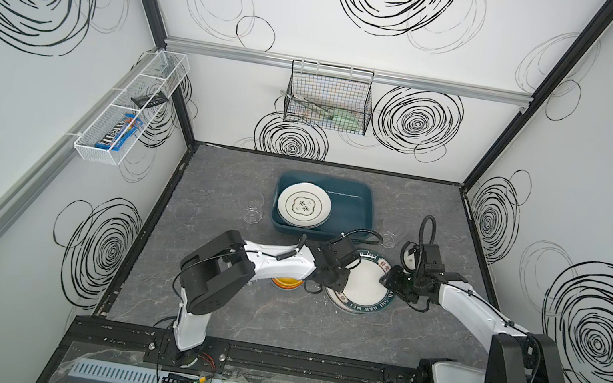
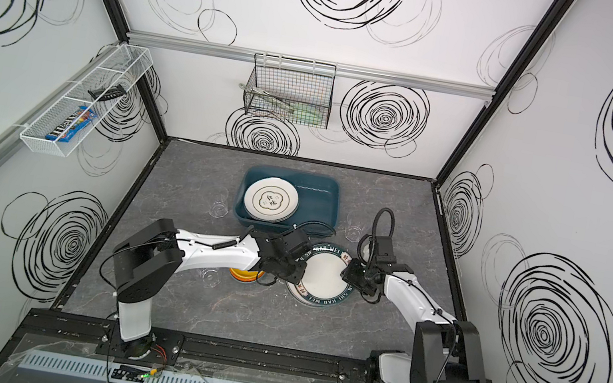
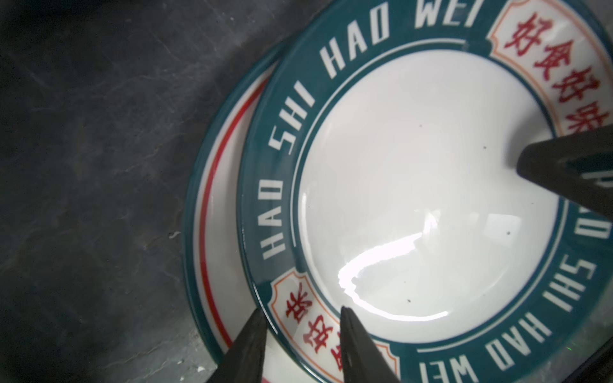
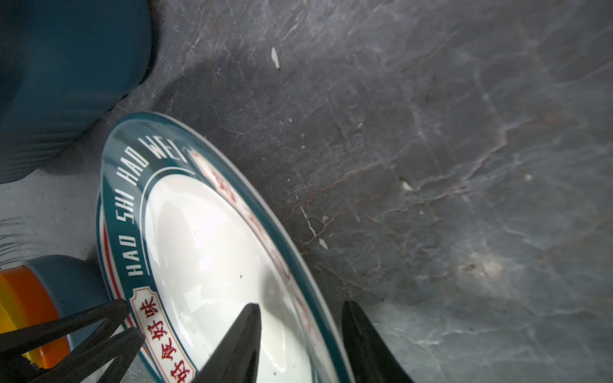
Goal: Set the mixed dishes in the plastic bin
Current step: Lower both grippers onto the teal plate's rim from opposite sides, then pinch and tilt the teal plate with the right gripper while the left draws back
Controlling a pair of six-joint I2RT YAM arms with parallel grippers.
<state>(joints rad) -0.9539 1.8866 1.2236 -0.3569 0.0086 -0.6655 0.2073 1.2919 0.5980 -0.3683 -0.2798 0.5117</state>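
I am looking down on a grey marbled table (image 1: pixel 235 307). At its far middle sits the dark teal plastic bin (image 1: pixel 356 213), its long axis running side to side. A white plate printed with characters (image 1: pixel 304 205) fills the half on the left arm's side; the other half is bare.

Just in front of the bin, parted from its near corner by a narrow strip of table, a teal-rimmed plate (image 1: pixel 363 284) lettered HAO SHI HAO WEI lies on a red-lined plate (image 3: pixel 219 232), shifted off centre from it. A stack of yellow, orange and blue bowls (image 4: pixel 33 308) stands just beside the plates on the left arm's side. One clear tumbler (image 1: pixel 252 215) stands to one side of the bin and a second tumbler (image 1: pixel 387 238) to the other.

The left gripper (image 3: pixel 303 311) brackets the top plate's rim, one jaw outside and low, one on the inner edge; I judge it is not yet pinching the rim. The right gripper (image 4: pixel 298 303) brackets the opposite rim with jaws partly drawn in; I cannot tell whether they bite.

The bin lies straight beyond the plate, away from both arm bases and slightly toward the left arm's side, bare half nearest. The plate is round, so there is no axis to line up, and both claws are equally near. I judge the carry must clear the near wall.
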